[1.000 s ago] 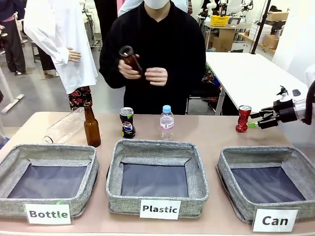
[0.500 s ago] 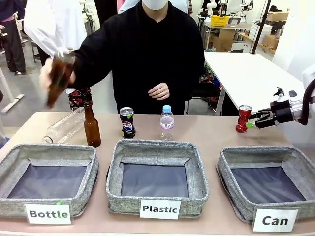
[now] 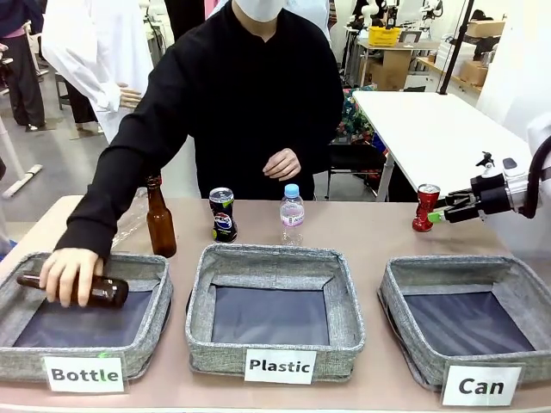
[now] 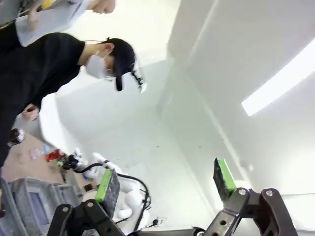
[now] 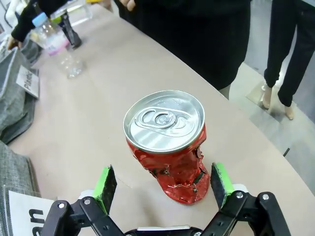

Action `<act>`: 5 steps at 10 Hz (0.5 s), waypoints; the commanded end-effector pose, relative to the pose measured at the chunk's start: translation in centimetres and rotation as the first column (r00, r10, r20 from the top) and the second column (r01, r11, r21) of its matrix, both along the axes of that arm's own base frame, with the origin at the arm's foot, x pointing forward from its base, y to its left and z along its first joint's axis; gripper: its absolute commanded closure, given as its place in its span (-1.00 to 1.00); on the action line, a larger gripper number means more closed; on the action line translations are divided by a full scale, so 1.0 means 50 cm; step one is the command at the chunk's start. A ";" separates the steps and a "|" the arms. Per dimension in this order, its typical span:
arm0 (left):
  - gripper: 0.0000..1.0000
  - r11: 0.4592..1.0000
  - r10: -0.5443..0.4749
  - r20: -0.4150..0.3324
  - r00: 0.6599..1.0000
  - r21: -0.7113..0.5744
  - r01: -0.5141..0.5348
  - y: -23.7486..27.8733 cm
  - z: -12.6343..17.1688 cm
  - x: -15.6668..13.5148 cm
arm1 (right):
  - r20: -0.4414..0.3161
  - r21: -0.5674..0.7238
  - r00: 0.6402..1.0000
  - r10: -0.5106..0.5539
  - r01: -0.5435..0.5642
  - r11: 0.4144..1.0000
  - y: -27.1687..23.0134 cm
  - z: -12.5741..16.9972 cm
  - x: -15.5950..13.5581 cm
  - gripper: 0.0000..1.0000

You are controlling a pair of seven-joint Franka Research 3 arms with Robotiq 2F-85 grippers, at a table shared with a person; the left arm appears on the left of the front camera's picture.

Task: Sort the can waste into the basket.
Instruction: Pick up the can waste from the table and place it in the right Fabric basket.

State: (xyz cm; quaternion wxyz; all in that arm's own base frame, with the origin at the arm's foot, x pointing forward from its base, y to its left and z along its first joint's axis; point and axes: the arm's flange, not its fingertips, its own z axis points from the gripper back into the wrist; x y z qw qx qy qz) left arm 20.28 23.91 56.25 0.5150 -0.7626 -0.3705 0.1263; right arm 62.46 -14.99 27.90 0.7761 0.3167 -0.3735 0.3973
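Right gripper [image 3: 441,215] is wide open, its green pads sitting either side of the dented red can [image 3: 425,207] without squeezing it. That can stands upright around 2 o'clock on the table. The Pepsi can [image 3: 223,215] stands near 12 o'clock. The Can basket [image 3: 448,268] sits at 5 o'clock, just in front of the red can. Left gripper [image 4: 167,182] is open too, holding nothing, pointing at the ceiling. Over at 7 o'clock, a person's hand [image 3: 73,274] holds 1 brown bottle [image 3: 110,292] in the Bottle basket [image 3: 17,354].

The red can [image 5: 170,172] was thin, glossy, crumpled metal with a brushed silver top, and the table [image 5: 98,113] looked smooth and matt. The basket [image 3: 448,267] was coarse grey woven cloth with a white paper label [image 3: 481,385]. The upright brown bottle [image 3: 160,228] was shiny glass.
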 end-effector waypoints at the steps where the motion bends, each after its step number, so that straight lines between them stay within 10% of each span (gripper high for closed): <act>1: -1.00 0.999 -0.040 0.034 0.999 -0.014 0.040 0.001 0.028 -0.040 | -0.018 0.018 1.000 0.004 -0.004 1.000 -0.003 0.006 0.021 -1.00; 5: -1.00 0.984 -0.149 -0.105 0.983 0.079 0.157 -0.050 -0.023 -0.001 | 0.003 0.070 1.000 -0.018 0.018 0.997 0.011 0.001 0.033 -1.00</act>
